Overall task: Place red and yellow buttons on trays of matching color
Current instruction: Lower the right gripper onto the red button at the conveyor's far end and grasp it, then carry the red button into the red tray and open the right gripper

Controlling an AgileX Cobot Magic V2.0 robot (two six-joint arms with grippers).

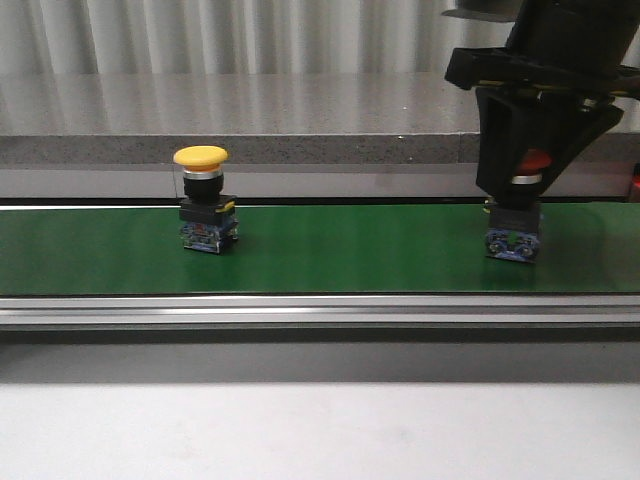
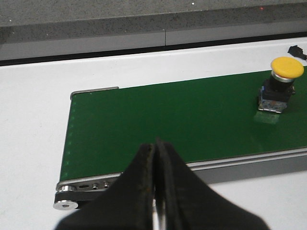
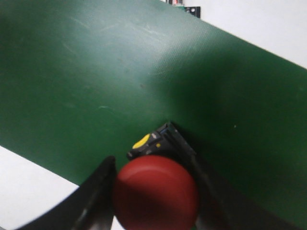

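**Right hand clamped on the red button, left hand pinched together off the belt**

Your right hand (image 1: pixel 527 175) comes down from above at the 3 o'clock end of the green belt (image 1: pixel 330 250) in the front view, its black fingers (image 3: pixel 98 191) pointing steeply downward. They sit on either side of the red button (image 1: pixel 517 215), pressed against the red cap, so the hand is clenched on it. The button's blue-and-black base rests on the belt surface, upright. In the right wrist view the red cap (image 3: pixel 156 196) fills the gap between the two fingers, with the black collar and a small yellow tab showing just beyond it.

Your left hand (image 2: pixel 156 191) does not appear in the front view. Its own camera shows the two fingers pressed together with nothing between them, held above the near edge of the belt close to the end roller (image 2: pixel 65 205), and aimed across the belt.

The yellow button (image 1: pixel 204 200) stands upright on the belt toward 9 o'clock in the front view, well apart from the red one and from both hands. From the left wrist camera you see it at the far side of the belt, cap up (image 2: pixel 287 67).

The belt sits on a white desk (image 1: pixel 320 430), with a grey ledge (image 1: pixel 250 120) behind it.
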